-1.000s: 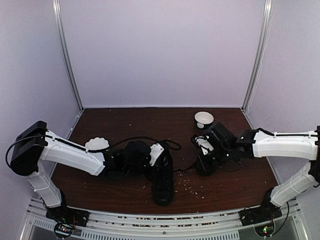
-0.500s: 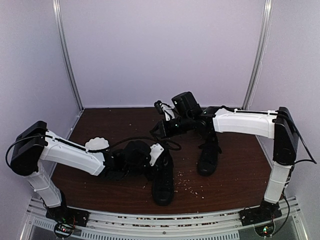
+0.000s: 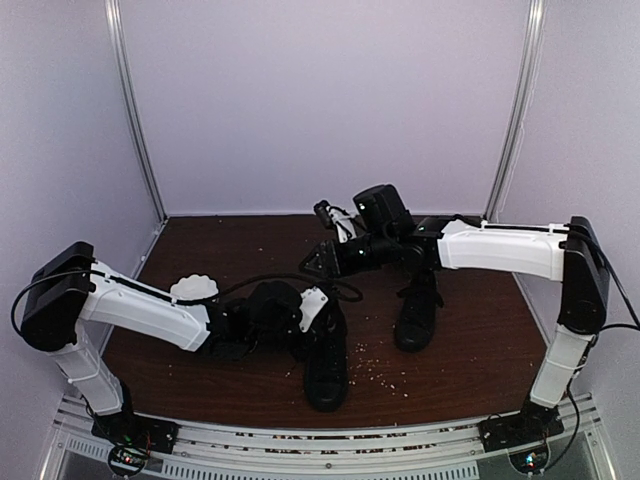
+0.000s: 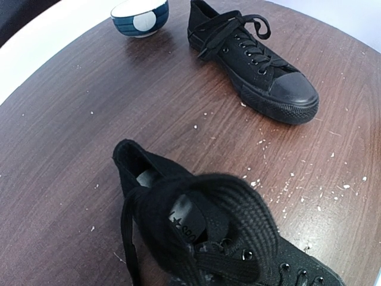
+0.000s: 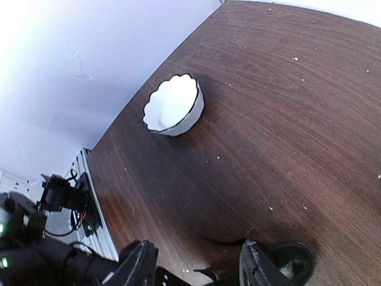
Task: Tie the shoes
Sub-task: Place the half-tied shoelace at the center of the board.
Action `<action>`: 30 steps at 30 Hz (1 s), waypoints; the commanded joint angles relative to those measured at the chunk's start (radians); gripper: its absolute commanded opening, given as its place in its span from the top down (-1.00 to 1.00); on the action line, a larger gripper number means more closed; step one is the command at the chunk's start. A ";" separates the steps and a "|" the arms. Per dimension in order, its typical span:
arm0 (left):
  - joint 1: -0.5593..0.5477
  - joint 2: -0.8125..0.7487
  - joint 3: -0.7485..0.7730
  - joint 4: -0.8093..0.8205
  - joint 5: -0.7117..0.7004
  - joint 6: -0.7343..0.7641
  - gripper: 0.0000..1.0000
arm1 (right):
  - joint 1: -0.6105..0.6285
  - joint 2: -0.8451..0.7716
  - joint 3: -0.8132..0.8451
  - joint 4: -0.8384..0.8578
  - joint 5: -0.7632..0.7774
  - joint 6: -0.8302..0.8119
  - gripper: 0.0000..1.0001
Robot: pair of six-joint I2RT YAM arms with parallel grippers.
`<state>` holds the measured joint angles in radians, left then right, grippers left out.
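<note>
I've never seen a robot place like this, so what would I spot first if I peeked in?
One black lace-up canvas sneaker lies at the front middle of the dark brown wooden table, and a second black sneaker lies to its right. A long white right robot arm stretches in from the right, its gripper open over the table's middle. A little white scalloped bowl sits at the left.

We log a dark brown wood-grain counter (image 3: 230, 245). Two black shoes sit directly on it. The left shoe (image 3: 326, 365) is close to the near edge, toe pointing that way. The right shoe (image 3: 416, 318) lies apart to its right, laces tied in a bow. We note a white scalloped bowl (image 3: 194, 289) at the left side and a blue bowl (image 4: 140, 13) near the right shoe's heel. Pale crumbs (image 3: 378, 372) lie scattered between the shoes.
</note>
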<state>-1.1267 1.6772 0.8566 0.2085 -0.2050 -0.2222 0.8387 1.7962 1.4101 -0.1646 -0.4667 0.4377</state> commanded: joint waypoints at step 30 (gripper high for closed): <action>0.002 0.001 0.030 0.012 0.001 0.013 1.00 | 0.026 -0.161 -0.497 0.487 -0.127 0.252 0.49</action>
<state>-1.1267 1.6760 0.8627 0.2085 -0.2047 -0.2180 0.8448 1.6451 0.9062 0.3264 -0.5873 0.6956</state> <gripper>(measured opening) 0.004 0.353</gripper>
